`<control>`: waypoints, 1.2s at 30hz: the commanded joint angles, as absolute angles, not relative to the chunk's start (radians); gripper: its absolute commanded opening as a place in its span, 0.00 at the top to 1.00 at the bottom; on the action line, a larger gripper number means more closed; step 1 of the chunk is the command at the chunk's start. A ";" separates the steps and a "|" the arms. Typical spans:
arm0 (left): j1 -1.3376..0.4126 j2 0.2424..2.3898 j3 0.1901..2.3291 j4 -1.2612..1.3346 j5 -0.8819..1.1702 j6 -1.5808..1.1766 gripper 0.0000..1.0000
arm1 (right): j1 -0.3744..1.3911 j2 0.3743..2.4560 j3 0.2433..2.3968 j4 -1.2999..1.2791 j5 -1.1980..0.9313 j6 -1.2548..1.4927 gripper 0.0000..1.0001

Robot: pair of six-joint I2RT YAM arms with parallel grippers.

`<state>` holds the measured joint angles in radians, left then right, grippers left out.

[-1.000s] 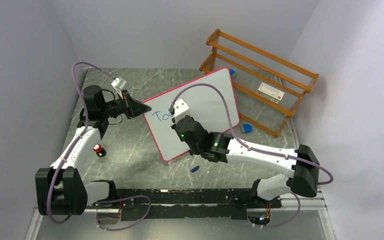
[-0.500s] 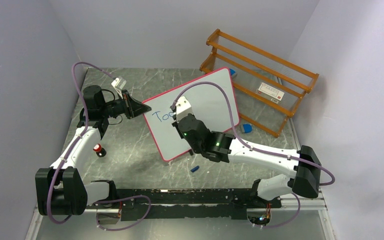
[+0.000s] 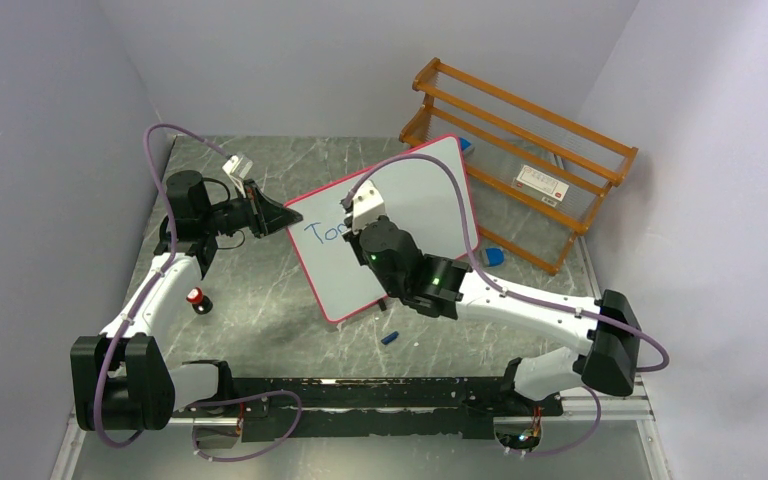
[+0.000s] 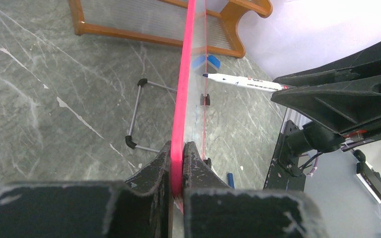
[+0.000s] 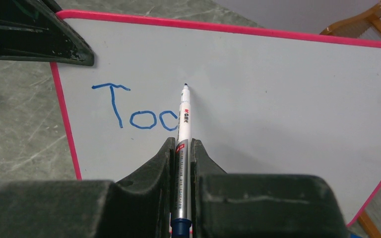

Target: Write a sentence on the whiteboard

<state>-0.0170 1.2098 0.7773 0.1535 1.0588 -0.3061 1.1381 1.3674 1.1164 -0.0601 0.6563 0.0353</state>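
Left jaws — clamped on whiteboard (image 5: 278, 99) rim, right jaws — tight around marker (image 5: 184, 130)

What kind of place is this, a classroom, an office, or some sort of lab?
Most likely a robotics lab test cell: a grey marble-patterned tabletop boxed in by lavender wall panels, two white-and-black robot arms bolted along its near edge, and props like a pink-rimmed whiteboard and an orange wooden rack.

The whiteboard (image 3: 430, 190), white with a pink rim, stands tilted beside the orange rack (image 3: 520, 150); the sentence (image 5: 134, 114), blue, reads only "Toc" at its end far from the rack.
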 commanded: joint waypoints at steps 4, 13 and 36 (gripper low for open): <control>-0.052 1.242 0.759 0.070 1.041 -0.182 0.95 | 1.134 1.392 1.168 -0.028 0.637 0.017 1.00; -0.054 1.242 0.759 0.069 1.042 -0.182 0.95 | 1.131 1.413 1.180 -0.044 0.628 0.020 1.00; -0.054 1.239 0.761 0.065 1.037 -0.179 0.95 | 1.122 1.401 1.147 -0.144 0.601 0.079 1.00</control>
